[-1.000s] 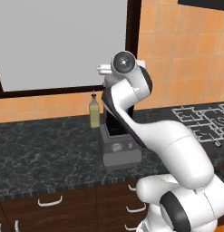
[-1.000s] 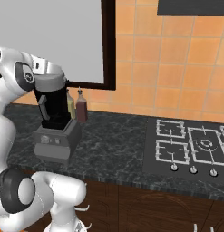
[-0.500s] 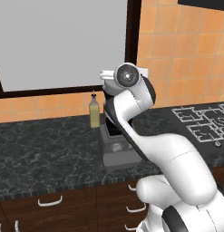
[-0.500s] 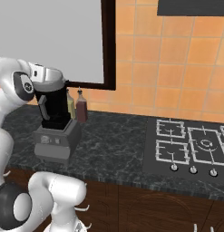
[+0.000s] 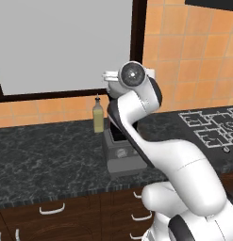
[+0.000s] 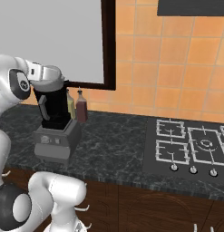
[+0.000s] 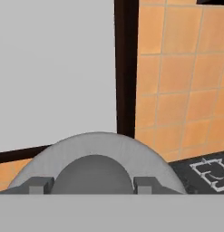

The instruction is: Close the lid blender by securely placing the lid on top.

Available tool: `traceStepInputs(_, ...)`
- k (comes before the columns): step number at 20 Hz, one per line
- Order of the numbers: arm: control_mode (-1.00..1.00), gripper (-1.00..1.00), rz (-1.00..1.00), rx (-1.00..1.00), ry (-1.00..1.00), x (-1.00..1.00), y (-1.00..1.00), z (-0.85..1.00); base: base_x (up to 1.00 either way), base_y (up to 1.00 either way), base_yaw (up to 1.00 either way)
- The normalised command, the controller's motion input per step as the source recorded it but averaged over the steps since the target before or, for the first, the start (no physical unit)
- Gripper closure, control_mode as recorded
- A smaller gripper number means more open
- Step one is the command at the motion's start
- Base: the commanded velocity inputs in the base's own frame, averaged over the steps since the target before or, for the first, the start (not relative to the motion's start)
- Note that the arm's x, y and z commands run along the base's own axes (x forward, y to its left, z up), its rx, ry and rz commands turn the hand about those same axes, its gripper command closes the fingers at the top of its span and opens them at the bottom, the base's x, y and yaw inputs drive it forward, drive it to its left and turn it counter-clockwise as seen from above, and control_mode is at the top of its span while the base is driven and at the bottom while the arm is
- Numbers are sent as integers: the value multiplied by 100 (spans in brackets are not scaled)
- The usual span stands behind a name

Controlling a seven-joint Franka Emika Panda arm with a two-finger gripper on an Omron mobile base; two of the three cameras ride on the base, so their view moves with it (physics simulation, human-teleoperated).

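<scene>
Grey lid [image 7: 99, 149] sits atop black-jarred blender [image 6: 54, 127].

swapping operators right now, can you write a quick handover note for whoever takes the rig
Gripper: shut on the lid, fingers either side of its central knob.
Lid: held over the top of the blender jar, at the rim as seen in the right base view; I cannot tell if it is fully seated.
Blender: upright on the counter, beside two bottles.
Done: lid picked up and brought to the jar.
Left: press it down flush, check the fit, let go, pull the arm back.
</scene>
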Motion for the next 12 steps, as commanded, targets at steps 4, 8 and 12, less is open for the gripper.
traceStepInputs(4,-100,-100,0,0,5,-8,0,0,0,0,0)
traceStepInputs(8,-100,-100,-1,0,2,-2,-3,0,0,0,0)
traceStepInputs(12,-100,-100,0,0,0,-15,-7,6,0,0,0)
